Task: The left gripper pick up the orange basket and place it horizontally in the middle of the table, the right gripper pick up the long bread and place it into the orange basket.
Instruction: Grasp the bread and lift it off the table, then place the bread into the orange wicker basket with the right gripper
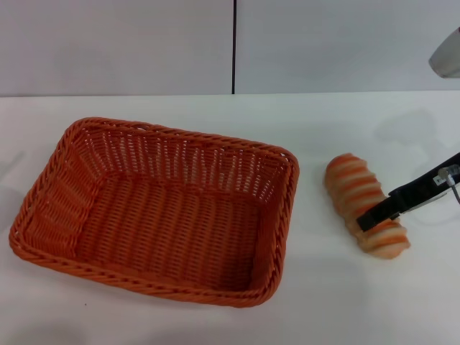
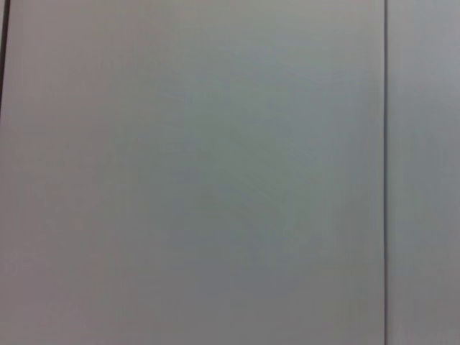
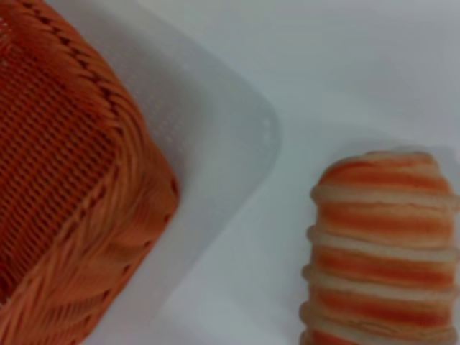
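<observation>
The orange basket (image 1: pixel 66 192) rests empty on the white table (image 1: pixel 345 302), left of centre, its long side running across my view. To its right the long bread (image 1: pixel 351 181) lies flat on the table, striped orange and cream. My right gripper (image 1: pixel 375 214) reaches in from the right edge and lies across the near part of the loaf. The right wrist view shows the long bread (image 3: pixel 382 244) close up, with a corner of the orange basket (image 3: pixel 68 180) beside it and a strip of bare table between them. My left gripper is out of view; its wrist view shows only pale wall.
A pale grey wall (image 1: pixel 115 43) with a dark vertical seam (image 1: pixel 233 47) stands behind the table. A grey part of the right arm (image 1: pixel 447 56) hangs at the upper right. White tabletop shows in front of the basket and around the bread.
</observation>
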Robot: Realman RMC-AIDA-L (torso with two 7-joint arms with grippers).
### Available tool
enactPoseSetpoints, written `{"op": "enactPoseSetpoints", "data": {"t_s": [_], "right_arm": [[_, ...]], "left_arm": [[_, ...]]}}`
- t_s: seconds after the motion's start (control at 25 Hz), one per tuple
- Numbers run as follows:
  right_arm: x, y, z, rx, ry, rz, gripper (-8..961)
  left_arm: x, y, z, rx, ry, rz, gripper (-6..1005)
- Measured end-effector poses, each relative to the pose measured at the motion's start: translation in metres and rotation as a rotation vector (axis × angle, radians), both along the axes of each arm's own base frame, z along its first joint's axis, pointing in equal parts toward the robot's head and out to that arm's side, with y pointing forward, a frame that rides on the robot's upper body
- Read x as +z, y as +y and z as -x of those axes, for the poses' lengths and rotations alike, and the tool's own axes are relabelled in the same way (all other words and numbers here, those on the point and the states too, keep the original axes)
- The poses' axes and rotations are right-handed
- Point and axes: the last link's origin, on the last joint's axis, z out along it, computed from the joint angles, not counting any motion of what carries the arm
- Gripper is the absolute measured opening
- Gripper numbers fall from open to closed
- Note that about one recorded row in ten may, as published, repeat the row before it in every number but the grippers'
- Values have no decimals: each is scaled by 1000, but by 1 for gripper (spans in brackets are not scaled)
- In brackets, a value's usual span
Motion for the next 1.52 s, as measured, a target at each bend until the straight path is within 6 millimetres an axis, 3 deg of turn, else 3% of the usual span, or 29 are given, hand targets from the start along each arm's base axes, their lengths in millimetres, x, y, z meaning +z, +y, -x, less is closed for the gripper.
{"op": "enactPoseSetpoints", "data": {"t_s": [0.4,0.6,0.88,1.08,1.24,1.36,1.52], "right_arm": [[10,1,-13,-17,-34,-38,629],[15,0,-16,-14,-41,-57,463],[35,-2,-7,17,-20,-105,389],[66,-2,15,77,-35,-186,365],[86,-3,52,194,-27,-226,345],[85,-6,81,291,20,-200,324],[64,-15,119,431,101,-91,295]], "left_arm": [[-1,-3,-1,-12,-14,3,816],[-1,-4,-2,-16,-19,3,816],[-1,-5,-2,-21,-21,7,815],[-1,-5,-3,-26,-31,10,816],[-1,-6,-3,-26,-33,12,816],[-1,-7,-3,-29,-35,12,816],[-4,-8,-4,-36,-42,18,816]]}}
